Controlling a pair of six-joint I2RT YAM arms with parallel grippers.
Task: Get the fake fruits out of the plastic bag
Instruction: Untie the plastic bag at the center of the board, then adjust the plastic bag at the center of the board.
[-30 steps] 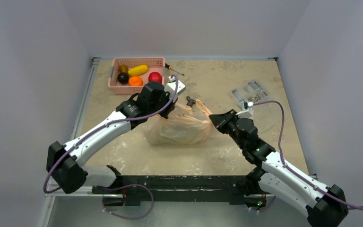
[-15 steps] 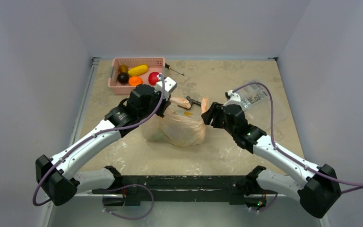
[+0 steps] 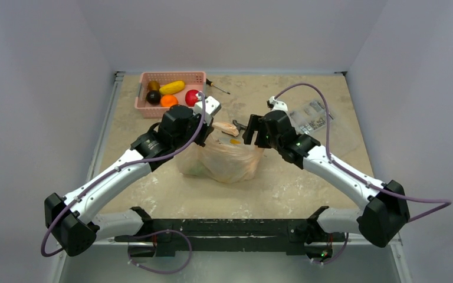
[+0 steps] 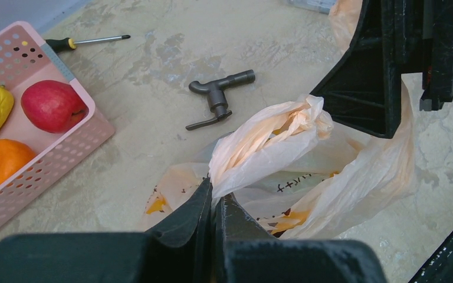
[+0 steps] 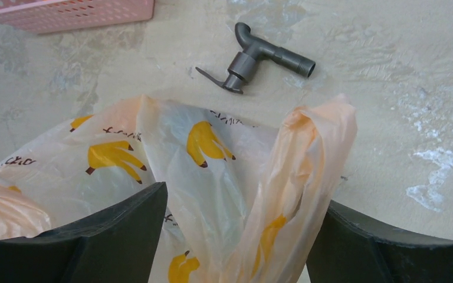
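Observation:
The plastic bag [image 3: 227, 162], pale peach with yellow banana prints, sits crumpled mid-table. My left gripper [image 4: 214, 197] is shut on one twisted handle [image 4: 271, 135] at the bag's left top. My right gripper [image 5: 248, 194] is open, its fingers standing on either side of the other handle [image 5: 307, 153] without pinching it. A faint green tint [image 3: 196, 170] shows through the bag's lower left wall; nothing else inside can be made out. A yellow fake fruit [image 3: 172, 88] and a dark round one [image 3: 153, 97] lie in the pink basket [image 3: 171, 76].
The basket also holds an orange ball [image 3: 168, 101] and a red apple [image 4: 52, 106]. A grey tap-shaped part [image 5: 253, 59] lies just behind the bag. A screwdriver [image 4: 88, 41] lies right of the basket. A clear packet of small parts [image 3: 312, 118] is at the back right.
My right gripper went from shut to open and swung left and farther back over the bag's right handle. My left arm lifted its handle slightly, then held still.

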